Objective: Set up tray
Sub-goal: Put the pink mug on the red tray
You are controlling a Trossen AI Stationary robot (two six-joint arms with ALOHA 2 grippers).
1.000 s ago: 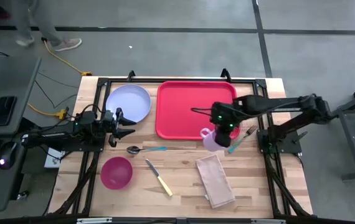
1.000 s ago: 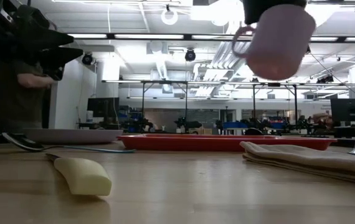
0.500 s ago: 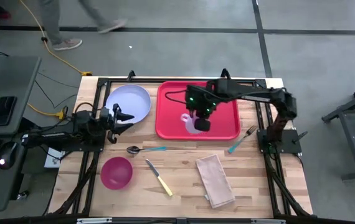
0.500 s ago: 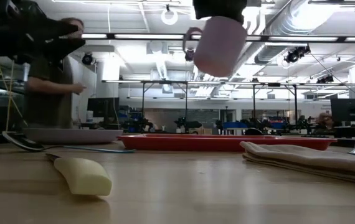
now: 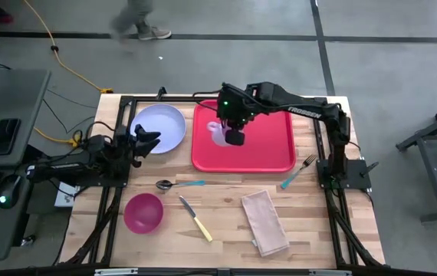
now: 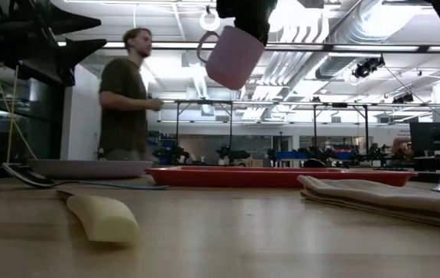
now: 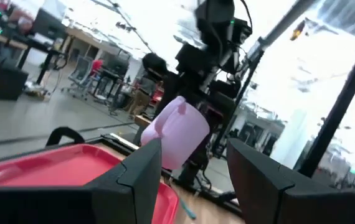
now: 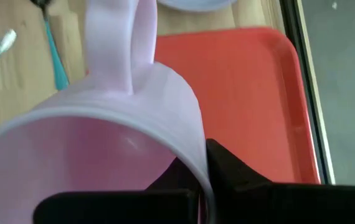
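My right gripper (image 5: 234, 136) carries a pale lavender mug (image 5: 220, 132) in the air above the far left part of the red tray (image 5: 268, 149). In the low view the mug (image 6: 231, 55) hangs tilted high over the tray (image 6: 282, 176), its handle toward the table's left. The right wrist view shows the mug (image 8: 103, 155) from its open mouth, with the tray (image 8: 252, 87) below. My left gripper (image 5: 143, 142) waits open beside the plate; in its wrist view (image 7: 190, 186) it looks across the tray (image 7: 40, 171) at the mug (image 7: 177, 130). My right gripper pinches the mug's wall at the rim (image 8: 197, 163), a quarter turn round from the handle (image 8: 121, 43). One finger is inside the mouth and one finger (image 8: 233, 177) outside. It comes from above. The mug is lifted clear of the tray and hangs tilted below the fingers.
A round lavender plate (image 5: 157, 126) lies left of the tray. On the near half lie a pink bowl (image 5: 142, 212), a spoon (image 5: 179, 184), a yellow-handled knife (image 5: 195, 218), a folded napkin (image 5: 264, 222) and a fork (image 5: 299, 170). A person (image 6: 127, 93) walks behind the table.
My right gripper has carried the mug from beyond the tray's near right corner toward the far left, across the tray, and the mug has tipped over more. My left gripper has edged toward the far edge.
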